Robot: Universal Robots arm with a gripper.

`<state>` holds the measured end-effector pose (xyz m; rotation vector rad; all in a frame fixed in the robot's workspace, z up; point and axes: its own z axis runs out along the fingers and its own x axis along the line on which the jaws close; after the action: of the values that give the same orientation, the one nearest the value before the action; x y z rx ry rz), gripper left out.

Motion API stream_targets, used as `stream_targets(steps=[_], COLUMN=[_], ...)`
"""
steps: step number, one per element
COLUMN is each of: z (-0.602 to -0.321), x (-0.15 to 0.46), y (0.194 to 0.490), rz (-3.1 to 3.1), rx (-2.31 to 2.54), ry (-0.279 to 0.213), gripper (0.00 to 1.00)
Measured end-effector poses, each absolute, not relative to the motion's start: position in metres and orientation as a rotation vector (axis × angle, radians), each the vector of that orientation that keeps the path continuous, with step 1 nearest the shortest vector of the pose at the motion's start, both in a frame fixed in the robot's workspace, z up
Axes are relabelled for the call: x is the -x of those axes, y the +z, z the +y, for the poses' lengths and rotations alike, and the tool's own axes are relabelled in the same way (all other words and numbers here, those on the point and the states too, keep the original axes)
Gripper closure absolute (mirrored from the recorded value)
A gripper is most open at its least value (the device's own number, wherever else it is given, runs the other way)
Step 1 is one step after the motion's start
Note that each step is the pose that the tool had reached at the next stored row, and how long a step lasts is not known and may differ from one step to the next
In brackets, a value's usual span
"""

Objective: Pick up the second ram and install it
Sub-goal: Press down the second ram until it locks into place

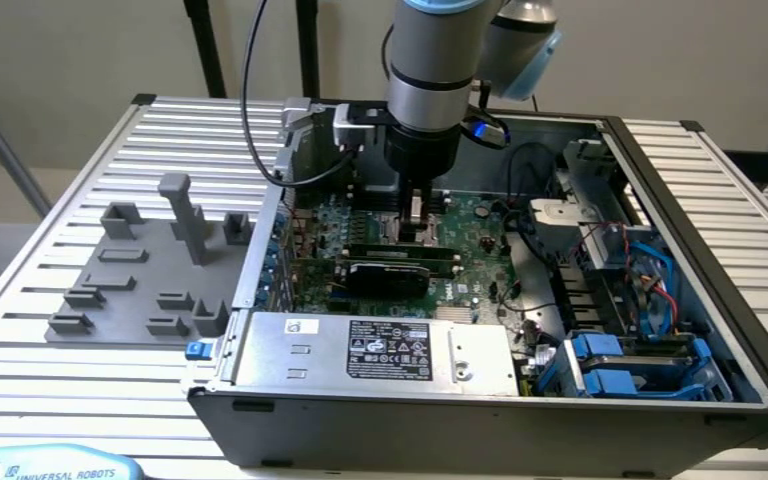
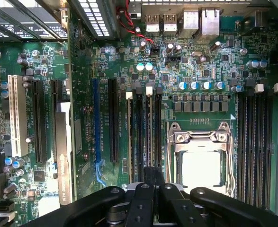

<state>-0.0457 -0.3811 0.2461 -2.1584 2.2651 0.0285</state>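
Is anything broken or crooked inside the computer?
Nothing looks broken or spilled. The claw is shut, down over the green board beside the shiny chip holder. The wires look messy but sit inside the case.

Claw [image 1: 418, 228] closed low over motherboard [image 1: 471, 225]

The room light is soft and even, coming from above. The metal table [image 1: 64, 300] shines pale, almost washed out. Inside the computer case [image 1: 491, 400] it is darker. On the wrist view the motherboard [image 2: 214, 61] looks sharp, the gripper [image 2: 148, 182] near the lens is fairly sharp too.
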Motion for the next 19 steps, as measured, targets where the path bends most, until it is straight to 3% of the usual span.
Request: stream_targets(steps=[19], z=[-0.379], x=[0.046], y=[0.225], rz=[2.267], rx=[2.161], ry=[0.027], gripper=[0.89])
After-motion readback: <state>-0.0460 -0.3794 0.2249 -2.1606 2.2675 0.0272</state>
